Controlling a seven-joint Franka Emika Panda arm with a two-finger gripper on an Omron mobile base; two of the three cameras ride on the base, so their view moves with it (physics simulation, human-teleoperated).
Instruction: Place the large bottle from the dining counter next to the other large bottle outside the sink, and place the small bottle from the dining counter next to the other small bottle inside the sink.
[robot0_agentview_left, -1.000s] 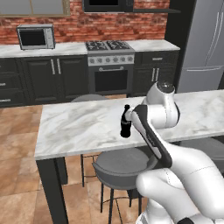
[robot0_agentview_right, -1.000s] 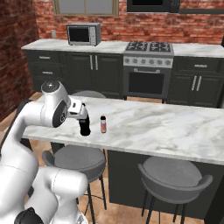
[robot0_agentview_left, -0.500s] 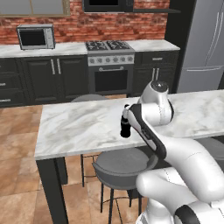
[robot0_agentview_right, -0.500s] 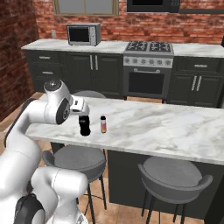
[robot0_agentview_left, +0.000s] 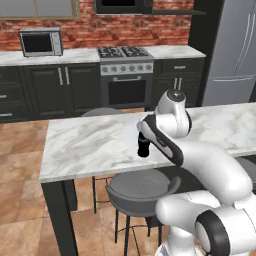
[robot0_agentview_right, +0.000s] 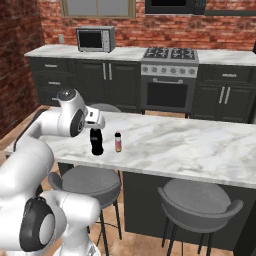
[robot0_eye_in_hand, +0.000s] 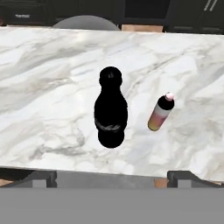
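Observation:
The large bottle (robot0_eye_in_hand: 110, 109), black with a narrow waist, stands upright on the dining counter (robot0_agentview_left: 85, 145) near its front edge. My gripper (robot0_eye_in_hand: 112, 179) hangs just above it, open, its two fingertips (robot0_eye_in_hand: 39, 177) far apart on either side and touching nothing. From the right base view, the hand (robot0_agentview_right: 95, 119) sits over the large bottle (robot0_agentview_right: 96, 142). The small bottle (robot0_eye_in_hand: 160, 113), pale-capped with a yellow-to-pink body, stands a short way to the right, also seen as the small bottle (robot0_agentview_right: 118, 142). In the left base view, my arm partly covers the large bottle (robot0_agentview_left: 144, 146). The sink and the other two bottles are out of view.
Round grey stools (robot0_agentview_right: 200, 200) (robot0_agentview_left: 137, 187) are tucked under the dining counter's near side. Behind it runs a wall of dark cabinets with a stove (robot0_agentview_right: 169, 75), a microwave (robot0_agentview_left: 41, 42) and a steel fridge (robot0_agentview_left: 235, 55). Bare marble stretches to the right of the bottles.
My arm has swung a little, bringing the hand more squarely over the large bottle. Both bottles stand where they were. The jaws stay wide.

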